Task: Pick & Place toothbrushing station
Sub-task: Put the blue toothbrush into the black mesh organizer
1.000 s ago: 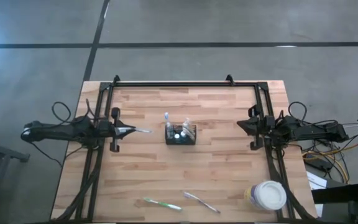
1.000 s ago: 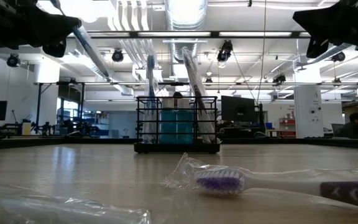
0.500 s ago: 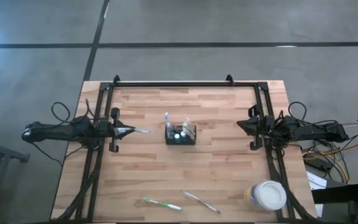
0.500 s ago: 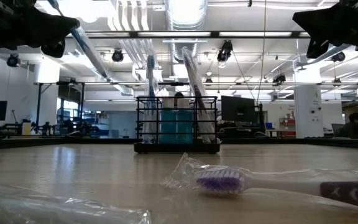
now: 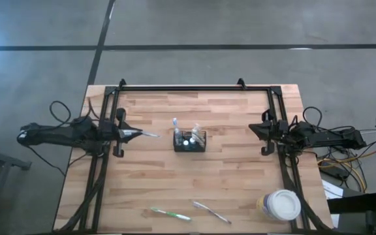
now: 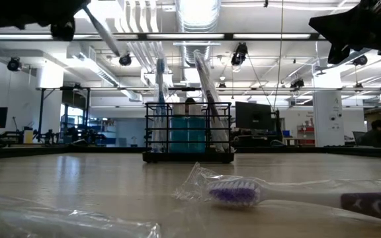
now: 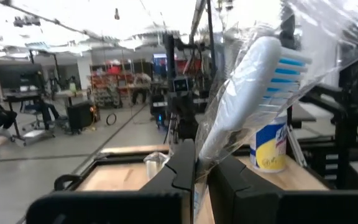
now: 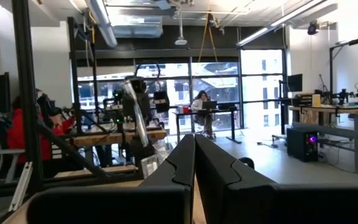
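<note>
Your left gripper (image 5: 130, 134) was clamped on a plastic-wrapped white toothbrush with blue bristles (image 7: 247, 93), held clear of the table for transfer to the black wire-mesh caddy (image 5: 189, 140) at table centre. Your right gripper (image 5: 258, 130) waited, fingers together.

Caddy (image 5: 189, 140) at mid-surface (image 5: 234, 183), toothbrushes upright in it. Left end effector (image 5: 138, 134) just left of caddy, wrapped toothbrush (image 7: 241, 93) in its grip; right end effector (image 5: 254, 130) well right. Two wrapped toothbrushes (image 5: 170, 213) (image 5: 211, 211) lie at the near edge; lidded cup (image 5: 279, 205) at the near right corner.
</note>
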Controlling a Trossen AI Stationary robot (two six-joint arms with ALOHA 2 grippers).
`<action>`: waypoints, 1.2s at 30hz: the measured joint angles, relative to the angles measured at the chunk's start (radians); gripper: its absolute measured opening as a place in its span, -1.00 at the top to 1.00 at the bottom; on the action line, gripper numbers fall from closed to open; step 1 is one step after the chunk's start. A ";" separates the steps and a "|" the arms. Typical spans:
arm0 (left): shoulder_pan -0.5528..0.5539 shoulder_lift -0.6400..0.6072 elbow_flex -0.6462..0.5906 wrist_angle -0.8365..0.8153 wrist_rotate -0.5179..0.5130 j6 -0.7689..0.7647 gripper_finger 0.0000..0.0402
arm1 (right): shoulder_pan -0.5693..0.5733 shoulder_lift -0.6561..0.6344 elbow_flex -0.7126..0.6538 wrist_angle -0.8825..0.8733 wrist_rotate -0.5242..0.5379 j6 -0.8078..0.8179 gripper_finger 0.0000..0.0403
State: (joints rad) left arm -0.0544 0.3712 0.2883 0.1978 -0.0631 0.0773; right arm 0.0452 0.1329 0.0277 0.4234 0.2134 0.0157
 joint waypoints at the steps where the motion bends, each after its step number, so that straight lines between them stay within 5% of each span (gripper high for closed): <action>1: 0.000 0.042 0.023 0.000 0.002 0.007 0.90 | 0.000 0.000 0.000 0.000 0.000 0.000 0.96; 18: 0.009 0.589 0.209 0.139 0.075 0.060 0.90 | 0.000 0.003 0.000 0.000 -0.001 0.000 0.96; 36: 0.120 0.804 0.262 0.146 0.073 -0.021 0.90 | 0.000 0.014 0.000 0.000 -0.001 0.000 0.96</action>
State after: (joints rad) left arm 0.0659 1.1749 0.5502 0.3439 0.0101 0.0560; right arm 0.0448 0.1467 0.0277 0.4236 0.2127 0.0158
